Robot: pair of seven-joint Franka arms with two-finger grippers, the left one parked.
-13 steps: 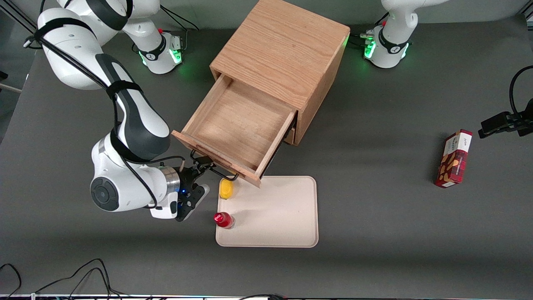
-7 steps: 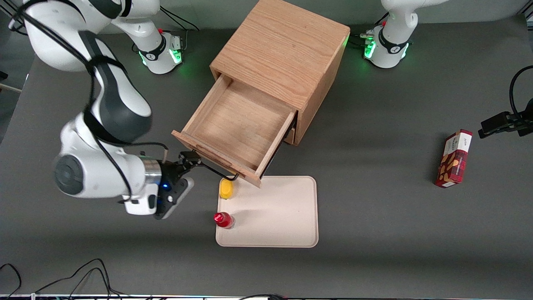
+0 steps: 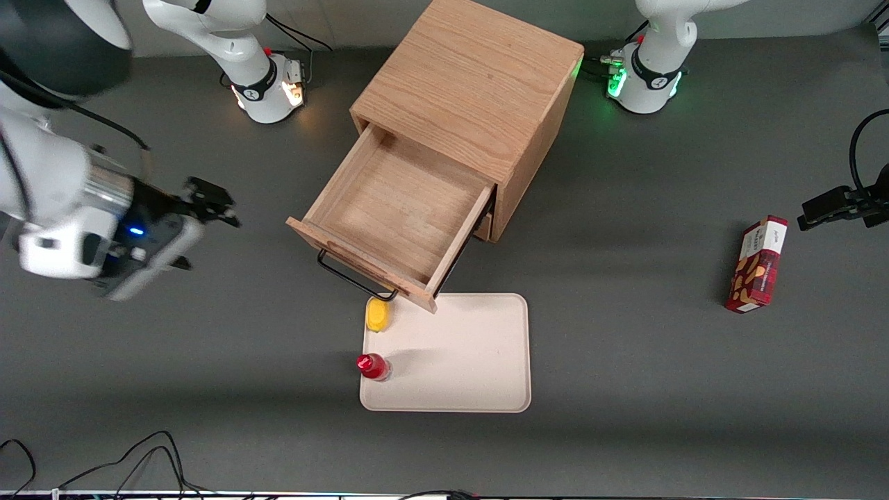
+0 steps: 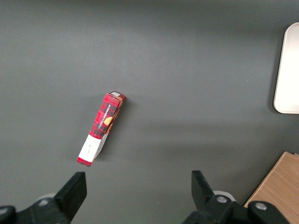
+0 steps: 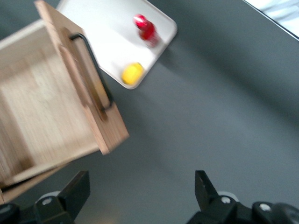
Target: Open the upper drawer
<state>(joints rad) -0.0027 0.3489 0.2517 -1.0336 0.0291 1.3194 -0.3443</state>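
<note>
Front view: upper drawer [image 3: 396,215] pulled well out of the oak cabinet [image 3: 472,90], inside bare wood, black wire handle [image 3: 354,278] free on its front panel. Gripper [image 3: 208,205] raised over bare table [image 3: 208,347], well apart from the handle, toward the working arm's end; fingers spread wide, holding nothing, confirmed in right wrist view with both fingertips [image 5: 77,189] apart over dark tabletop. From the gripper: drawer off toward the parked arm's end, cream tray [image 3: 472,389] nearer the camera than the drawer front, just beside the drawer's corner. Yellow item [image 3: 377,315] and red bottle [image 3: 374,367] on the tray's edge closest to the gripper. Red box [image 3: 757,264] flat on the table, way off toward the parked arm's end.
</note>
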